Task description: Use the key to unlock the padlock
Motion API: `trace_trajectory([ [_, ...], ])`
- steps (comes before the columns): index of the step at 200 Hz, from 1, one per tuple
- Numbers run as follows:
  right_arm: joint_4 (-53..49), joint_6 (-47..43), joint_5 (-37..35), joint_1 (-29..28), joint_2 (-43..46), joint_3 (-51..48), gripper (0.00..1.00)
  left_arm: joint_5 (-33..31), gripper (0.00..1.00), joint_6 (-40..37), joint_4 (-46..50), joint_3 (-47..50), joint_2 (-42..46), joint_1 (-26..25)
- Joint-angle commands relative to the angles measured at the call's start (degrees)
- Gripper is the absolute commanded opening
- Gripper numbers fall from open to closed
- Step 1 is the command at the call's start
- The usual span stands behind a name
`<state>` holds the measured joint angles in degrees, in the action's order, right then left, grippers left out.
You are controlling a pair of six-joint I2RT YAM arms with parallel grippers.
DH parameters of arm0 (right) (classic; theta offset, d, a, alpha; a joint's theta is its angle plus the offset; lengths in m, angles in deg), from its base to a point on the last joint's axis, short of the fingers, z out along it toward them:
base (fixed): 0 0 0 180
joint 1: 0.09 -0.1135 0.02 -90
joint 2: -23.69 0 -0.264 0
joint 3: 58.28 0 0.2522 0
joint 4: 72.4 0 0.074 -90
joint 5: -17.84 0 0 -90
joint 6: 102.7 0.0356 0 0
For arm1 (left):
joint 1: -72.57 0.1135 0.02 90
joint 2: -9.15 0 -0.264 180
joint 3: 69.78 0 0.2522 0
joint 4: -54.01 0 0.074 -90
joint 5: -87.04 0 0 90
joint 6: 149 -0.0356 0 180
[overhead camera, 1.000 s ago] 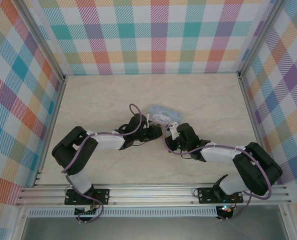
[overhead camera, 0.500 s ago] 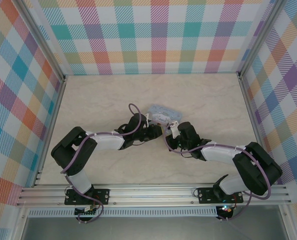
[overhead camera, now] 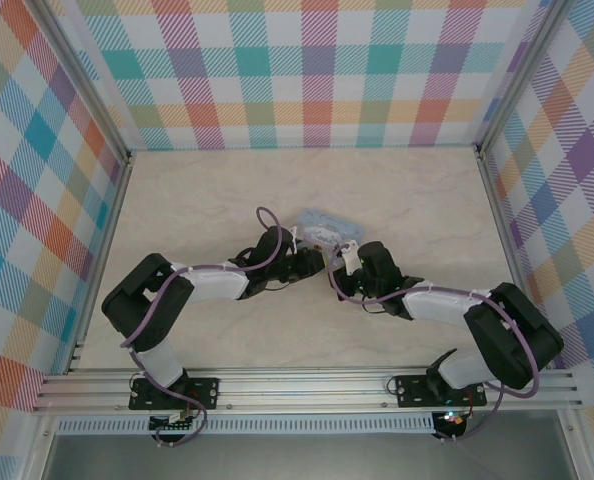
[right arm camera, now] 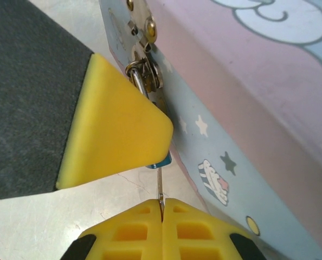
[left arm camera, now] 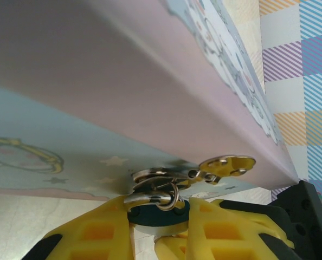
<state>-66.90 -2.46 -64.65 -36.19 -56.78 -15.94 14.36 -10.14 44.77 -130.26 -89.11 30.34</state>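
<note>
The tiny blue-bodied padlock with a thin silver shackle hangs from the metal hasp of the pale-blue cartoon tin, its body clamped between the yellow fingers of the left gripper, while the right gripper pinches the thin grey metal key, whose blade reaches the padlock's blue body.

A: Left gripper fingers are covering most of the padlock body.
B: Right wrist: yellow fingertip is blocking it too, blue sliver peeking out. Key head is sitting buried between the right gripper pads, blade showing edge-on.
A: Top external: both are reading too small under the wrists.
B: Tin is running off frame edges in both wrist views.
</note>
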Motion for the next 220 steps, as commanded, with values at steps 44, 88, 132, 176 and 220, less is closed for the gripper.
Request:
trace_trajectory([
  [44,10.34,1.71,4.64,3.38,2.02,1.05,0.0,3.07,0.15,0.45,-0.15,-1.02,1.47,-0.83],
  [88,11.54,2.26,5.72,4.31,2.16,1.21,0.0,3.24,0.15,0.53,0.0,-1.32,1.27,-0.79],
  [132,14.09,3.64,7.4,6.16,2.59,-0.53,0.0,3.16,0.15,0.69,0.08,-1.43,1.47,-0.81],
  [176,15.27,4.27,8.81,6.79,2.35,-1.09,0.0,3.24,0.15,1.1,-0.2,-1.39,1.31,-0.81],
  [220,15.83,4.44,9.55,6.74,0.5,-1.49,0.0,3.24,0.15,3.09,-1.22,-1.41,1.16,-0.79],
])
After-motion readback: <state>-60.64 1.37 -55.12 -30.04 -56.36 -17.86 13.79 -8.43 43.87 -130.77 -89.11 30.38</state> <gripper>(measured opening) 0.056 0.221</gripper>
